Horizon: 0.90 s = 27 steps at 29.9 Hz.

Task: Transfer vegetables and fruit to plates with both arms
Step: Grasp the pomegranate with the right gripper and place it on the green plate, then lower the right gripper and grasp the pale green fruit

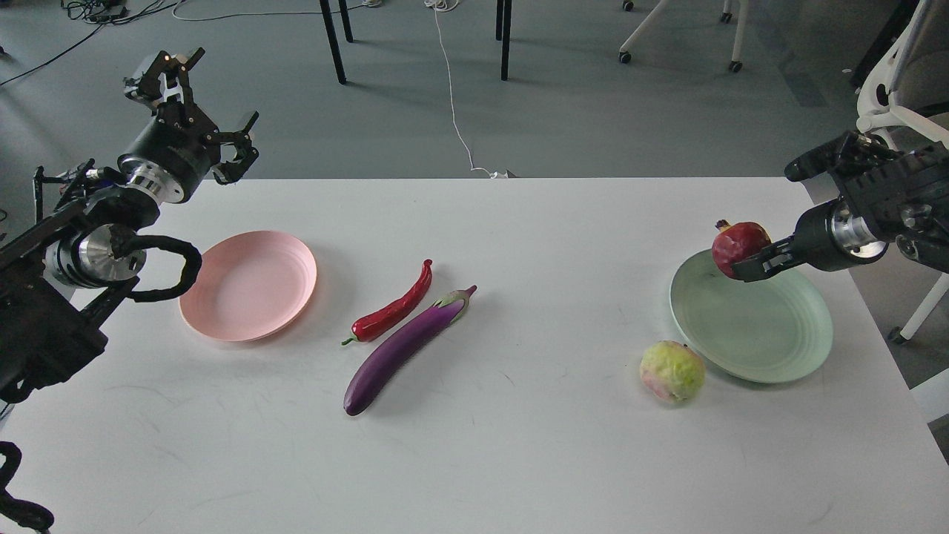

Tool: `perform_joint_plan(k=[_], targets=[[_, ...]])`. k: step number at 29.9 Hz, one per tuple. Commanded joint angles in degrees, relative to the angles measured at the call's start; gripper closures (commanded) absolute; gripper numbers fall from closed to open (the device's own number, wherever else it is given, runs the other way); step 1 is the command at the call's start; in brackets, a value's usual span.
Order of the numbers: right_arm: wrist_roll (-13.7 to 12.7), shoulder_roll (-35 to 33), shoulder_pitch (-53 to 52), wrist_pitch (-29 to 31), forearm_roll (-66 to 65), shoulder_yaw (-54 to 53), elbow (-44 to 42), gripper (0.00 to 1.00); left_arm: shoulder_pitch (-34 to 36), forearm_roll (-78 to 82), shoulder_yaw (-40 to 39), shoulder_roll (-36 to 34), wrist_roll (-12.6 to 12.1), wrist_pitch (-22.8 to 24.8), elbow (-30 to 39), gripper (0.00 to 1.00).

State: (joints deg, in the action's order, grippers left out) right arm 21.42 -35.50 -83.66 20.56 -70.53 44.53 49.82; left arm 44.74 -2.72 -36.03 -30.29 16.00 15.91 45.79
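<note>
Above the white table (474, 460), right hand (741, 268) grips wrinkled dark-red pomegranate (735, 243); left hand (211, 111) open.

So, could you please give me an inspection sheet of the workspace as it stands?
Surface: white table, faint scuffs.
Job's things: pomegranate held over the mint plate; yellow-green fruit beside that plate; chili and eggplant side by side mid-table; pink plate empty.
Clutter: nothing seen.
Grippers: right gripper shut on pomegranate; left gripper raised, jaws open, empty.
Cables: white cord on floor; black loop on left arm.
Surroundings: grey floor, chair legs.
</note>
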Motion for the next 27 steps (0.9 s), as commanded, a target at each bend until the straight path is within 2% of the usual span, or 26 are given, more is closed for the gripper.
perform_joint_plan(k=[1, 5, 10, 16, 21, 27], targets=[[-0.24, -0.53, 2.35, -0.17, -0.40, 0.03, -1.12, 0.36, -0.09, 0.00, 0.08, -0.04, 0.00, 0.00, 0.00, 0.02], [-0.24, -0.53, 6.39, -3.15, -2.68, 0.03, -5.07, 0.23, -0.09, 0.00, 0.08, -0.21, 0.09, 0.00, -0.09, 0.02], [-0.32, -0.71, 6.76, -6.85, -2.07, -1.63, -4.82, 0.04, -0.26, 0.00, 0.17, -0.47, 0.09, 0.09, -0.09, 0.02], [-0.32, -2.11, 1.67, -6.42, -1.19, -6.56, 0.96, 0.02, -0.26, 0.00, 0.17, -0.74, 0.09, 0.09, -0.09, 0.02], [-0.32, -2.38, -6.77, -1.24, 3.99, -5.95, 13.97, 0.02, -0.17, 0.00, 0.17, -0.74, 0.00, 0.09, -0.09, 0.02], [0.46, -1.15, -7.75, -0.96, 1.45, -2.08, 18.90, 0.02, -0.17, 0.00, 0.17, -0.74, 0.09, 0.00, -0.09, 0.02]])
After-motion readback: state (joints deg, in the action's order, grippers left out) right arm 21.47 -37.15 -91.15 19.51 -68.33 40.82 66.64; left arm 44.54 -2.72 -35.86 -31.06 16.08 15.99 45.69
